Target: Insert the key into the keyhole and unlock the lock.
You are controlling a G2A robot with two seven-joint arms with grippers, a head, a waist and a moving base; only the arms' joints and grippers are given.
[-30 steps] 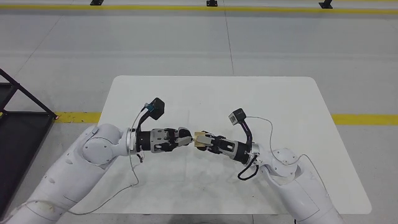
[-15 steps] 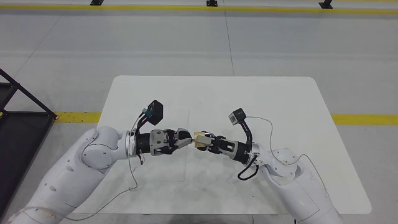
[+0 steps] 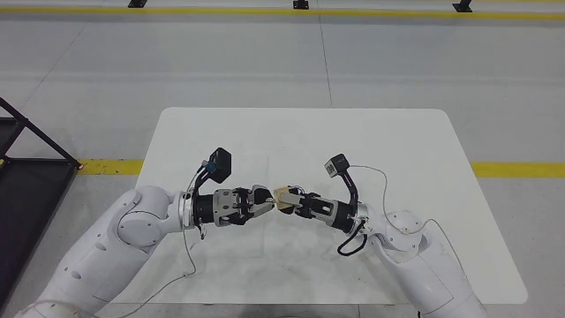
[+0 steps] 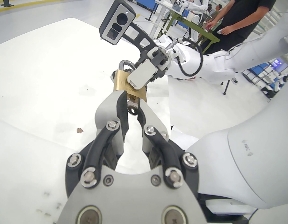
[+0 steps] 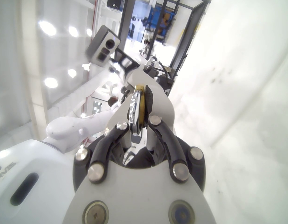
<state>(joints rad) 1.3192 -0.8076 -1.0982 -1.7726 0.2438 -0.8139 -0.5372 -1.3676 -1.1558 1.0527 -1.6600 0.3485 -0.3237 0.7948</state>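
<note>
Lock [image 4: 124, 87]: a brass padlock with its silver shackle [image 4: 123, 64] turned away from the left gripper; it is carried between the two grippers, over the table.
Key [image 4: 132, 107]: a silver key with a dark ring at its head, set against the lock's underside, at the end opposite the shackle. How deep the blade sits in the keyhole cannot be told.
Left gripper [image 4: 130, 101]: parting slightly around the key's head, its fingertips just short of the lock's bottom edge. In the top view it [image 3: 265, 199] is seen touching the lock [image 3: 284, 197] from one side.
Right gripper [image 5: 141, 89]: clamped on the lock's flat faces, with the brass body [image 5: 142, 108] and the chrome shackle [image 5: 133, 108] seen edge-on between its fingers. From the left wrist view, one white finger [image 4: 142, 75] is laid across the lock's face.
Arms: brought in from opposite sides of the lock, gripper facing gripper.
Table [image 3: 397, 141]: white, spread beneath the lock, with a few small dark specks on it.
</note>
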